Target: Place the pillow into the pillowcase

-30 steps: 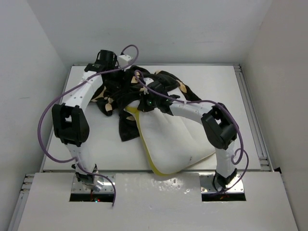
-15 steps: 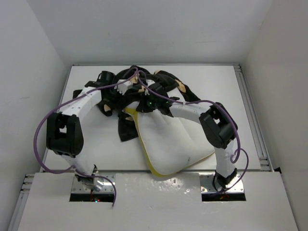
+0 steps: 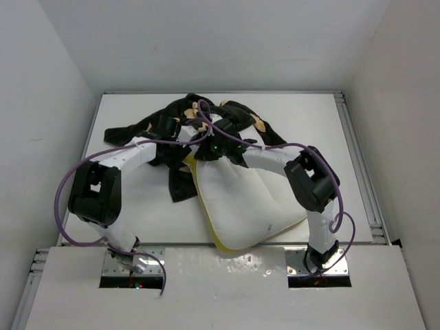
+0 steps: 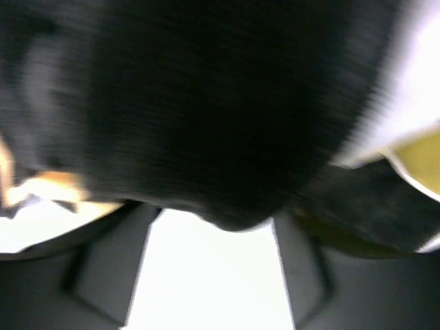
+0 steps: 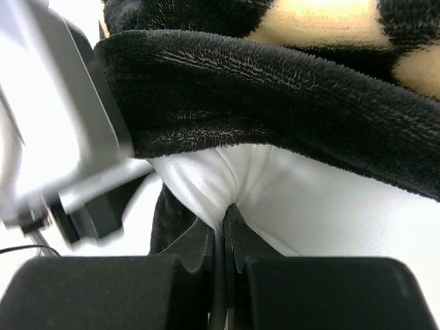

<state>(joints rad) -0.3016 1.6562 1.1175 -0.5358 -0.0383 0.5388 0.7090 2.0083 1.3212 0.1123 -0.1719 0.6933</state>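
My right gripper (image 5: 223,223) is pinched tight on a fold of the white pillow (image 5: 309,213), with the fingers pressed together and the cloth puckered between them. Just above that pinch, the black rolled hem of the pillowcase (image 5: 275,96) lies across the pillow.

My left gripper (image 4: 213,237) has its fingers spread wide with bare table showing between them. A blurred bulge of black pillowcase hangs over the tips, and I cannot tell whether it touches them. A strip of the pillow's yellow piping (image 4: 412,148) shows at the right of that view.

From above, the pillow (image 3: 247,199) lies on the table (image 3: 137,206). Its near corner reaches the table's near edge, and its far end is tucked under the bunched pillowcase (image 3: 227,117). The pillowcase spreads across the far middle, with one flap trailing left and another draped down the pillow's left side. Bare table lies to the left and to the far right, up to the rail (image 3: 357,158), and walls (image 3: 48,103) close in three sides.

My left arm (image 3: 96,196) bends at a low elbow and reaches right and away into the cloth. My right arm (image 3: 313,180) folds at its elbow and reaches left, so the two wrists sit close together.
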